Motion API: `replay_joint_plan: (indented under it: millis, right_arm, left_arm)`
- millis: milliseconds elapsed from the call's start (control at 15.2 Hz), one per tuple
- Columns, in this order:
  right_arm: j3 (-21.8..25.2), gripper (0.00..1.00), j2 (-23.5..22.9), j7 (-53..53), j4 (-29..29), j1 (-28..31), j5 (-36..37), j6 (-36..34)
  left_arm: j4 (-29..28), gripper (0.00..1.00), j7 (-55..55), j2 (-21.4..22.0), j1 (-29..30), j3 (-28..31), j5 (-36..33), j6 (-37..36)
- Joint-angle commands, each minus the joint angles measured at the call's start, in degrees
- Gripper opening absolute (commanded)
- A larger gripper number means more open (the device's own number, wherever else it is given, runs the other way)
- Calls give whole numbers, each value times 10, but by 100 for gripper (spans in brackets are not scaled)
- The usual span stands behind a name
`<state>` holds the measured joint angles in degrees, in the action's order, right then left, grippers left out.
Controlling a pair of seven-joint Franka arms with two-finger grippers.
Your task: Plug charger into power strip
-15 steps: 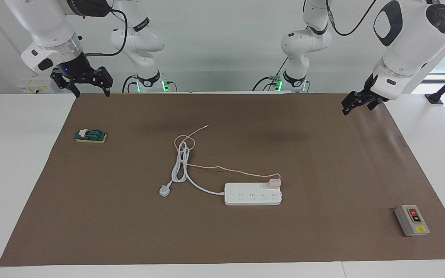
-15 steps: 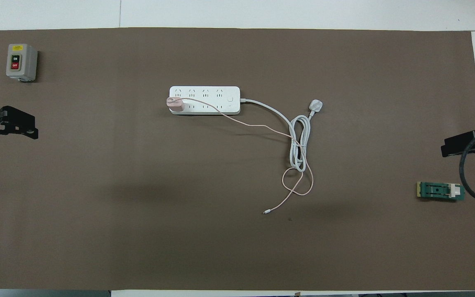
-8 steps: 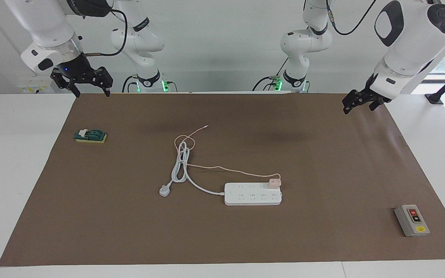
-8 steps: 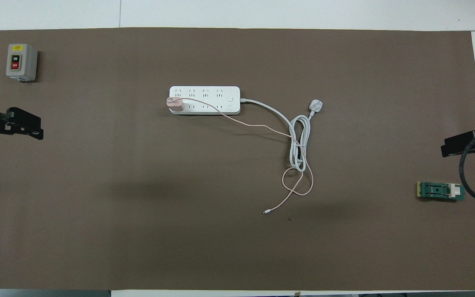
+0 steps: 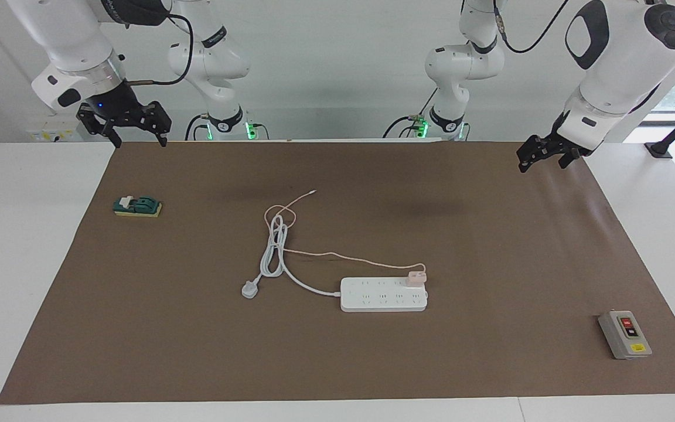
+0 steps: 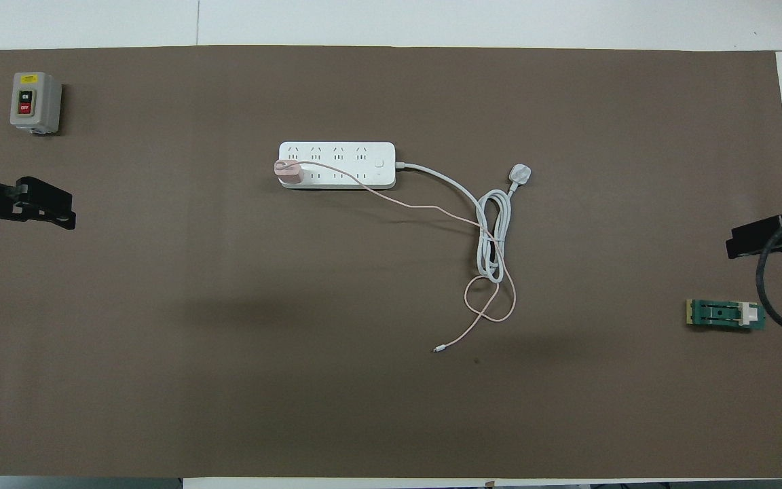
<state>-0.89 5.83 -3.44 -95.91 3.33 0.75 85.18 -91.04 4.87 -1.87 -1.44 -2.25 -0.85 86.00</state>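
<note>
Strip (image 5: 384, 294) flat on brown mat (image 5: 490, 246) mid-surface, long axis running between the two arms' ends of the surface, sockets facing up; thick cord leaving the end toward the right arm, coiled, ending in white plug (image 5: 249, 289). Charger (image 5: 416, 277) seated upright on strip, in the row nearer the robots, at the end toward the left arm; thin pink cable (image 5: 337, 256) trailing toward the coil, looping there, free tip pointing toward the robots. Left gripper (image 5: 541, 155) raised over mat edge at its own end, fingers spread, holding nothing. Right gripper (image 5: 128, 125) raised over mat edge at its own end, fingers spread, holding nothing. Grey switch box (image 5: 624, 334) and green part (image 5: 137, 206) well apart from strip.
</note>
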Motion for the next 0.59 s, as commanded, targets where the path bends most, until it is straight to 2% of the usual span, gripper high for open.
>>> replay_joint_plan:
  millis: [0, 528]
  right_arm:
    - [-3, 100, 11, 9, -9, 4, 8, -7]
    - [-3, 100, 11, 9, -9, 4, 8, -7]
  left_arm:
    - [12, 100, -7, -6, -16, 20, -4, -3]
    - [13, 100, -8, -7, -16, 21, -3, 0]
